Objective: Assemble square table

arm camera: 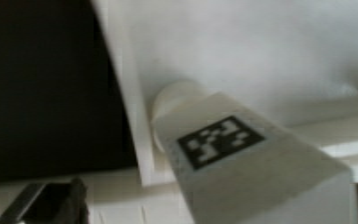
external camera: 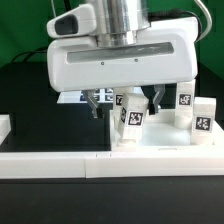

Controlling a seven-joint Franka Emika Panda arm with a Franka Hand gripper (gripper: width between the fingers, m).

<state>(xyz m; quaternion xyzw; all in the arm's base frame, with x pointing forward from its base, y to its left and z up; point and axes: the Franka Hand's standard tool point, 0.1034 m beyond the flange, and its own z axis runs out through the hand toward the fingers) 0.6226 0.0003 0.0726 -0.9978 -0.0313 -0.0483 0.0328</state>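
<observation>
The square table's white panel [external camera: 168, 150] lies flat at the front, towards the exterior view's right. One white leg peg [external camera: 130, 117] with a black-white tag leans to the right on it. My gripper [external camera: 125, 106] hangs right over this peg, its two dark fingers spread wide on either side and clear of it. In the wrist view the same peg [arm camera: 229, 150] rises from the panel [arm camera: 247, 50] near its rim. One dark finger [arm camera: 51, 205] shows beside the peg with a gap between them; the other finger just shows at the lower right edge. Two more tagged pegs [external camera: 185, 101] [external camera: 203, 120] stand upright at the exterior view's right.
A long white bar [external camera: 50, 162] edges the black surface [external camera: 25, 95] along the front. A white block [external camera: 4, 126] sits at the exterior view's left edge. The marker board [external camera: 72, 97] lies flat behind my gripper. Black surface [arm camera: 43, 80] borders the panel's rim in the wrist view.
</observation>
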